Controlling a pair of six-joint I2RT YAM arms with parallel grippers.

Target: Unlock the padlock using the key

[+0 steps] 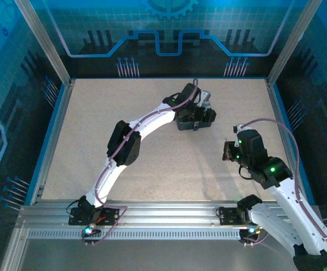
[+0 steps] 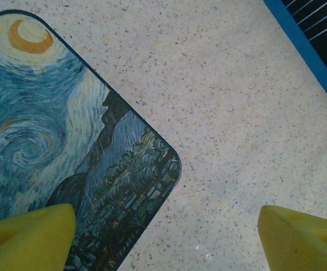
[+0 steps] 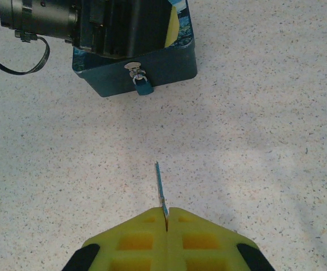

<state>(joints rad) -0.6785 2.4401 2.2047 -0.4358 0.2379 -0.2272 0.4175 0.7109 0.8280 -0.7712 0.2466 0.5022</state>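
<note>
Silvery key, clenched in right jaws, points lengthwise toward padlock; left jaws spread wide.

Table: flat, level surface in a pale, speckled stone pattern. A blue edge strip bounds it, and a slotted aluminium rail runs along the 6 o'clock side.

One item lies directly on it: a rectangular tin with a swirling night-sky lid, toward 1 o'clock of centre in the overhead view. Its base appears to sit flat on the table, but the far side is obscured.
</note>
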